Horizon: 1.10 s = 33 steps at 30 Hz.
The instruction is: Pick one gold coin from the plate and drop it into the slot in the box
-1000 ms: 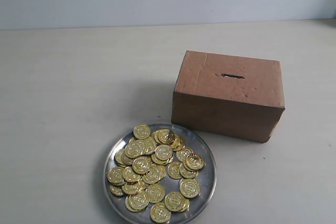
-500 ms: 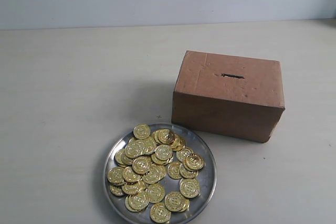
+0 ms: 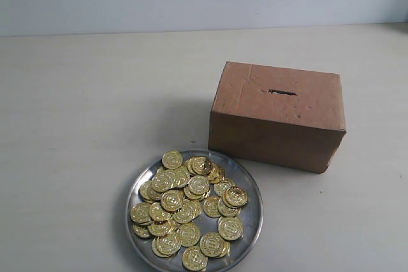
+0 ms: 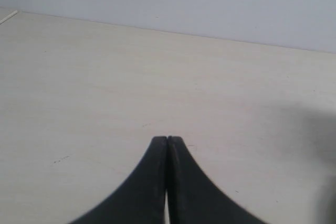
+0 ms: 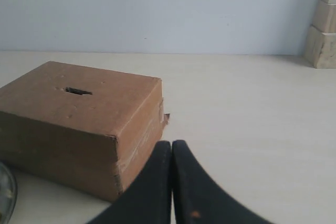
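Note the plate (image 3: 250,222): round, shiny silver, low raised rim, lying flat at the bottom edge of the exterior view, which cuts off its near rim. Gold coins (image 3: 189,211) cover most of it in a loose, overlapping heap, embossed faces up, leaving bare metal along the right side. The box (image 3: 275,133) is plain brown cardboard, creased and closed. It stands just beyond the plate, to its right. You will find the slot (image 3: 282,92), a short dark ragged slit, on the box's top face.
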Each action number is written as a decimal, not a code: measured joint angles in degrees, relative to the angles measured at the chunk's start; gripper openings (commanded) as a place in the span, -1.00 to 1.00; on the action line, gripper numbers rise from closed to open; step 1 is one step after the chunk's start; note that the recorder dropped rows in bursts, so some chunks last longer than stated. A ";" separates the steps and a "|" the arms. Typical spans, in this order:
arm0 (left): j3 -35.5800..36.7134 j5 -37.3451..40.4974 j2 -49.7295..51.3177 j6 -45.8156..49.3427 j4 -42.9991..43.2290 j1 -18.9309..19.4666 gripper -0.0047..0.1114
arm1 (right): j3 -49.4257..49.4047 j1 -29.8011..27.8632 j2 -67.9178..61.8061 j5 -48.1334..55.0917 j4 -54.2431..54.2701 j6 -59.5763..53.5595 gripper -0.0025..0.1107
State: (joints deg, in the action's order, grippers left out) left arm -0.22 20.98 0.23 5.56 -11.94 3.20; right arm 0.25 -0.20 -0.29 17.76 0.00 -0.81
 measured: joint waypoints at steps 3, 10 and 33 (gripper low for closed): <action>0.00 0.00 0.00 0.00 0.00 -0.68 -0.92 | 0.00 2.25 0.00 0.00 0.00 0.00 -0.96; 0.00 0.00 0.00 0.00 0.00 -0.87 -0.92 | 0.00 3.00 0.00 0.00 0.00 0.00 -0.96; 0.00 0.00 0.00 0.13 0.00 -0.87 -0.92 | 0.00 3.00 0.00 0.00 0.00 0.00 -0.96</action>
State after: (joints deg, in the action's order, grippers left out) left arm -0.22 20.98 0.23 5.69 -11.94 2.33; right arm 0.25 2.79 -0.29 17.76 0.00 -0.81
